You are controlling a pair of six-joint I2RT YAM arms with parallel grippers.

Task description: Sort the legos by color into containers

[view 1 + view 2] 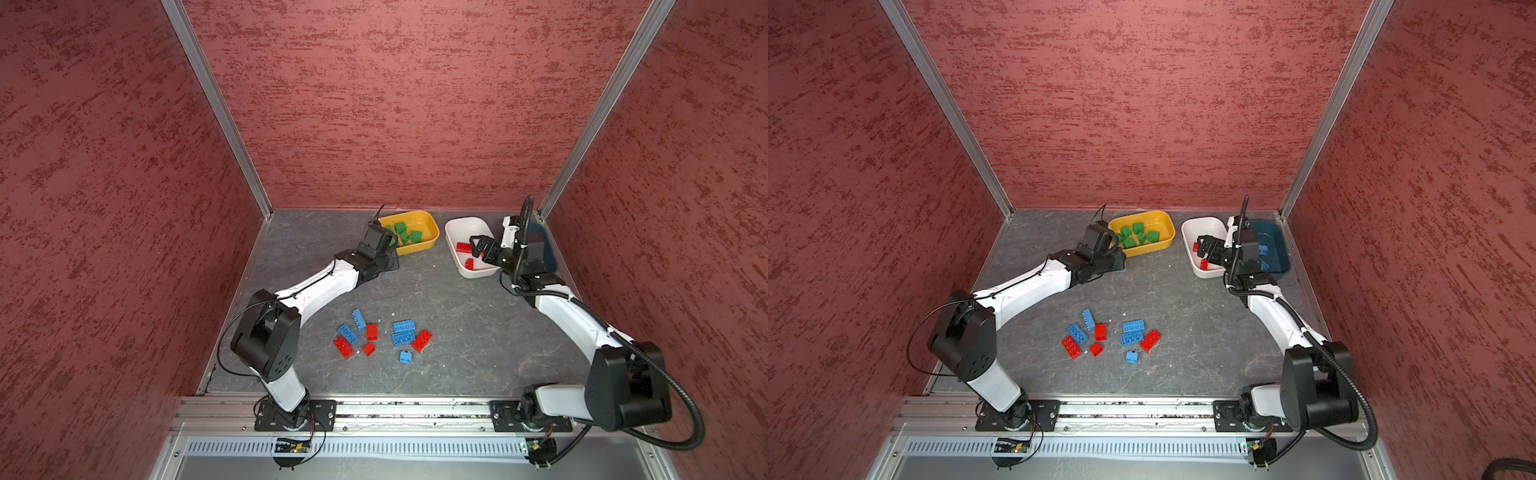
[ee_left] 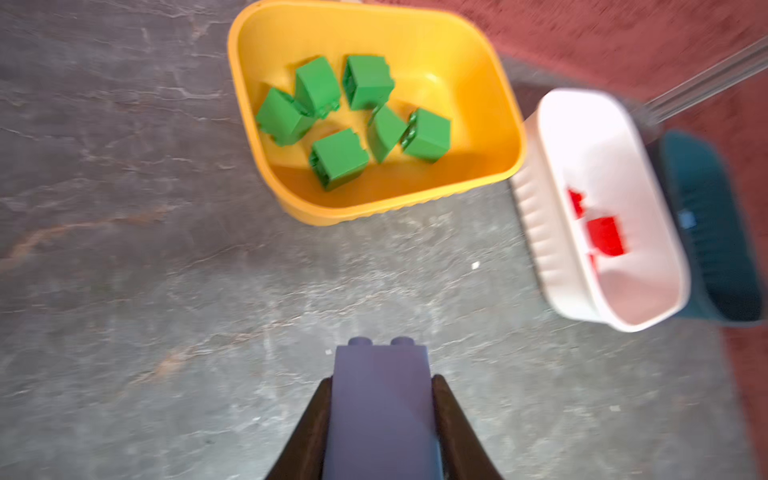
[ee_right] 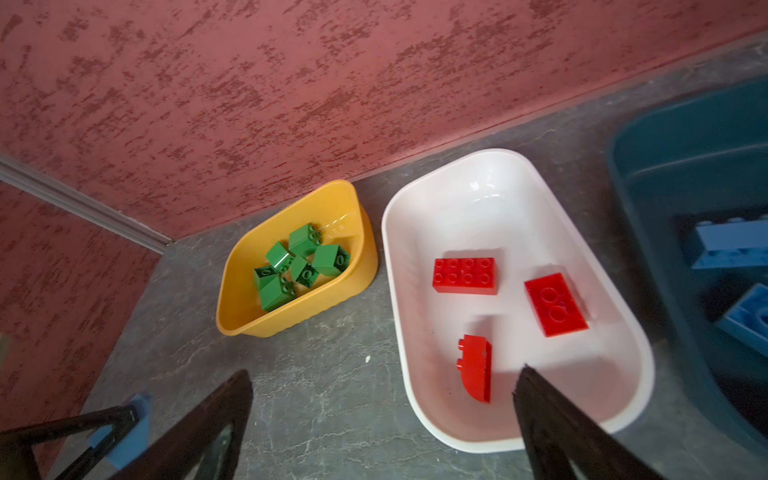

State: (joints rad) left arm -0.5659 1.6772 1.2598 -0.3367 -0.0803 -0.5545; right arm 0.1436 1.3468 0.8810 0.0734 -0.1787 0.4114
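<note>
We log one yellow tub (image 1: 415, 248), one white tub (image 1: 465, 228), one teal tub (image 1: 1277, 245). We count six green bricks (image 2: 338, 162) and seven red bricks (image 1: 422, 340). We see eight blue bricks (image 1: 404, 326).

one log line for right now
left pincer: shut on blue brick | right pincer: open at white tub | loose red and blue bricks on table

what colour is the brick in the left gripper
Blue; the brick shows its colour best in the right wrist view.
</note>
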